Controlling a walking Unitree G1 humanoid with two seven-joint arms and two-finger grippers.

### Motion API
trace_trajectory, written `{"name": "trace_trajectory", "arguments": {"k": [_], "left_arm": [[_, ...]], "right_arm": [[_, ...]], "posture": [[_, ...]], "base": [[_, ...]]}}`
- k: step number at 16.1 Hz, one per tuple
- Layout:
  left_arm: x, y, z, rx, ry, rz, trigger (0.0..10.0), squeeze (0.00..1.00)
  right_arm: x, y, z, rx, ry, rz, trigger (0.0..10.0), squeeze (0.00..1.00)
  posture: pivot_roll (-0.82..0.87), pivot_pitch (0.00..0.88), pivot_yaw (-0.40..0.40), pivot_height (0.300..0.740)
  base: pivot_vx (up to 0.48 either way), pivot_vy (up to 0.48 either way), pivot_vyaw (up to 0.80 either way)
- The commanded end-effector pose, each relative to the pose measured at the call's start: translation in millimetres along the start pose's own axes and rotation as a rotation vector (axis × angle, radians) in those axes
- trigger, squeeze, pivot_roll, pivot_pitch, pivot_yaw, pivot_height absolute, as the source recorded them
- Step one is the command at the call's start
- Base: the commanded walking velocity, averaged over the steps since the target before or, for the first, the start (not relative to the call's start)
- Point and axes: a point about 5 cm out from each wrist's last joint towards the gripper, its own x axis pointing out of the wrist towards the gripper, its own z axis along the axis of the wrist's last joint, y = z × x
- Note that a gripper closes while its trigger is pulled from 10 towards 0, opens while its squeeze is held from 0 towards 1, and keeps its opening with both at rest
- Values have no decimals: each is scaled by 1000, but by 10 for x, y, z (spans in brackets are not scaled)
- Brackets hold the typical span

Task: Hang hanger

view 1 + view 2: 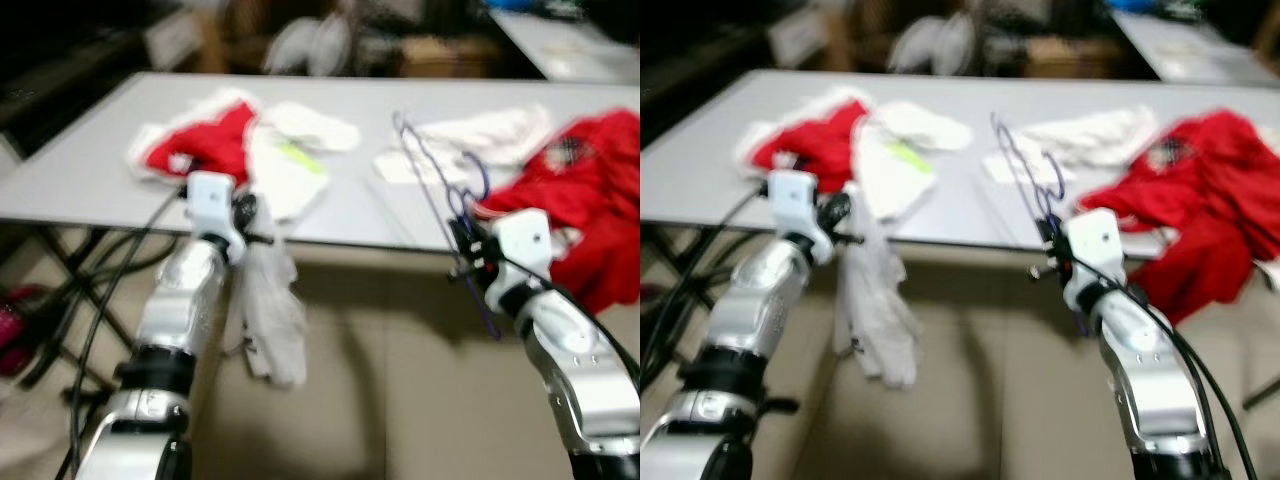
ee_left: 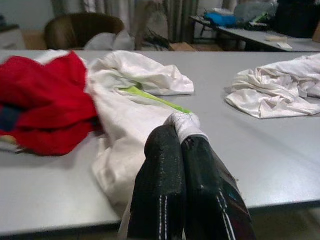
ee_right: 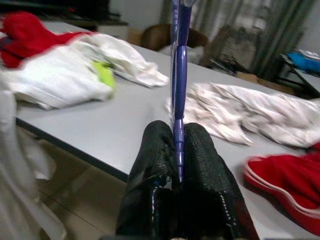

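At the bench's [image 1: 340, 215] near edge, the right tool [image 3: 178, 150] clamps the purple hanger [image 3: 178, 70], which rises upright from between its fingers, while the left tool [image 2: 179, 150] pinches a white garment [image 1: 270, 300]

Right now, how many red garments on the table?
2. One red garment lies at the robot's left end of the table, beside white clothes. The other red garment lies at the right end, draping over the front edge. More may be hidden.

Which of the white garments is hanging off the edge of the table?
The white garment pinched by the left claw: it drapes over the table's front edge toward the floor, while the crumpled white one lies wholly on the tabletop.
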Motion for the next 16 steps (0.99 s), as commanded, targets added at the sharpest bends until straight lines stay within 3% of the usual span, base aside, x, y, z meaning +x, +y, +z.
{"name": "trace_trajectory", "arguments": {"k": [1, 3, 5, 8, 10, 11, 13, 14, 16], "left_arm": [[51, -66, 122, 5, -43, -25, 10000, 0], [109, 7, 352, 13, -104, -16, 10000, 0], [229, 112, 688, 38, -173, -7, 10000, 0], [361, 193, 1144, 85, -251, -19, 10000, 0], [402, 202, 1367, 88, -291, -30, 10000, 0], [438, 164, 1575, 97, -328, -67, 10000, 0], [475, 14, 1891, 93, -395, -160, 10000, 0], [487, -123, 2107, 63, -453, -241, 10000, 0], [447, -235, 2306, 37, -509, -316, 10000, 0]], "right_arm": [[-12, -38, 83, -9, -41, 12, 10000, 0], [-154, 11, 291, 32, -133, 271, 10000, 0], [-378, -46, 395, -38, -110, 538, 10000, 0], [-593, -260, 515, -73, -47, 703, 10000, 0], [-660, -285, 586, -43, -48, 764, 10000, 0], [-681, -247, 610, -19, -38, 827, 10000, 0], [-639, -61, 526, -13, 7, 941, 10000, 0], [-500, 61, 436, -42, 38, 969, 10000, 0], [-240, 143, 363, -93, 57, 942, 10000, 0]], "posture": [[-113, 0, 54, 740], [-99, 0, 36, 740], [-94, 0, 36, 740], [-90, 0, 44, 740], [-86, 0, 49, 740], [-83, 0, 51, 740], [-72, 0, 51, 740], [-61, 0, 50, 740], [-57, 0, 51, 740]], "base": [[360, 0, 0], [360, 0, 0], [358, 0, 0], [354, 0, 0], [354, 0, 0], [352, 0, 0], [352, 0, 0], [341, 0, 0], [345, 0, 0]]}}
